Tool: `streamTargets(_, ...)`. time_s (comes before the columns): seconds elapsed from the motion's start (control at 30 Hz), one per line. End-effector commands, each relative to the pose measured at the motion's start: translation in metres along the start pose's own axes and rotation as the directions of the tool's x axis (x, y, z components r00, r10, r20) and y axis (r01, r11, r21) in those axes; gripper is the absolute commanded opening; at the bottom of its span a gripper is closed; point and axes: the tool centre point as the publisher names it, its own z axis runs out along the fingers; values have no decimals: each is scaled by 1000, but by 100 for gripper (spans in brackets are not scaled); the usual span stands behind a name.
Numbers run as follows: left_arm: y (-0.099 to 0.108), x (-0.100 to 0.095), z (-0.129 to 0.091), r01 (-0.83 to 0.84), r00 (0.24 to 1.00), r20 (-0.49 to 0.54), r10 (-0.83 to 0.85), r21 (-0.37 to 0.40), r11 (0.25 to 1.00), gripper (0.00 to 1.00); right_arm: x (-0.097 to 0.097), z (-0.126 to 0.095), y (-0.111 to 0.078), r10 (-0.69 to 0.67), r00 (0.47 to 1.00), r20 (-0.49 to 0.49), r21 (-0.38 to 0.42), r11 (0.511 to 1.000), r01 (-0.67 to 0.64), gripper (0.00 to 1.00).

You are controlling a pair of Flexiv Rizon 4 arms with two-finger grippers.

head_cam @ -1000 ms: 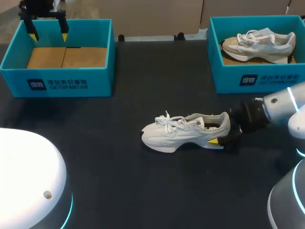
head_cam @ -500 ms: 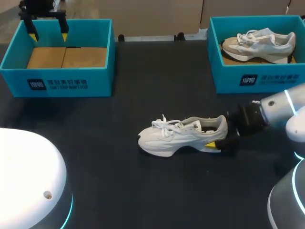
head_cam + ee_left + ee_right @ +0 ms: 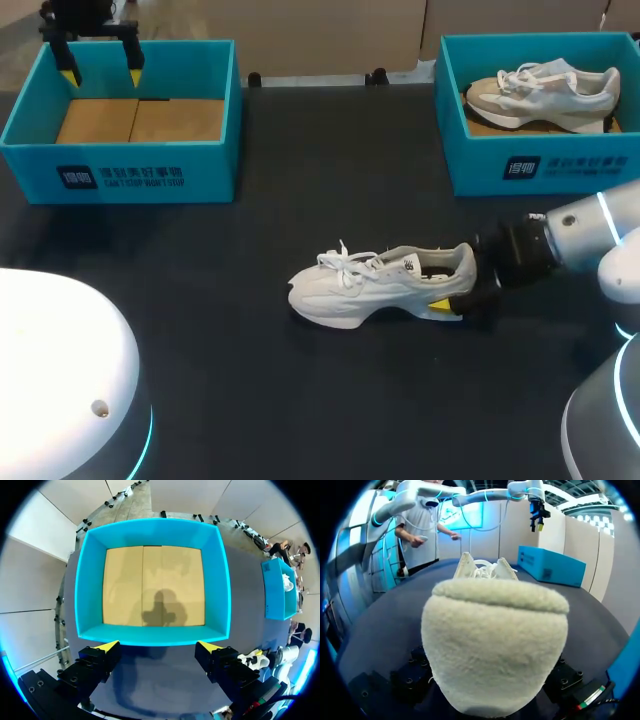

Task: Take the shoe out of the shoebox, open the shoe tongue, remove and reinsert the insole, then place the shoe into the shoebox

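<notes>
A white shoe (image 3: 380, 285) lies on its sole mid-table, toe pointing left. My right gripper (image 3: 452, 287) is shut on its heel, with one yellow tip showing at the near side. In the right wrist view the fuzzy heel (image 3: 495, 645) fills the space between the fingers and hides the tips. An empty teal shoebox (image 3: 120, 175) with a cardboard floor stands at the back left. My left gripper (image 3: 101, 73) hangs open above its near part. In the left wrist view the box (image 3: 90, 580) lies straight below the open left gripper (image 3: 159, 647).
A second teal shoebox (image 3: 540, 165) at the back right holds another pale shoe (image 3: 545, 90). Dark tabletop lies between the two boxes and in front of the white shoe.
My right gripper and the white shoe have slid a little to the left together. The left arm has stayed still.
</notes>
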Motion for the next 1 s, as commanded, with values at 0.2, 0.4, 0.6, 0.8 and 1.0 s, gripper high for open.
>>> streamTargets(0.2, 0, 0, 0, 0, 1000, 1, 0, 0, 1000, 100, 3, 8, -1, 0, 1000, 2, 4, 1000, 0, 0)
streamTargets(0.4, 2, 2, -2, 0, 1000, -7, 0, 1, 1000, 100, 3, 8, -1, 0, 1000, 2, 4, 1000, 0, 0)
streamTargets(0.6, 28, 39, -27, 50, 999, -17, -49, 60, 997, 100, 3, 8, -1, 0, 1000, 2, 4, 1000, 0, 0)
streamTargets(0.8, 46, 54, -36, 85, 996, -19, -84, 93, 992, 100, 3, 8, -1, 0, 1000, 2, 4, 1000, 0, 0)
streamTargets(1.0, 62, 63, -37, 94, 995, 3, -95, 102, 990, 100, 3, 8, -1, 0, 1000, 2, 4, 1000, 0, 0)
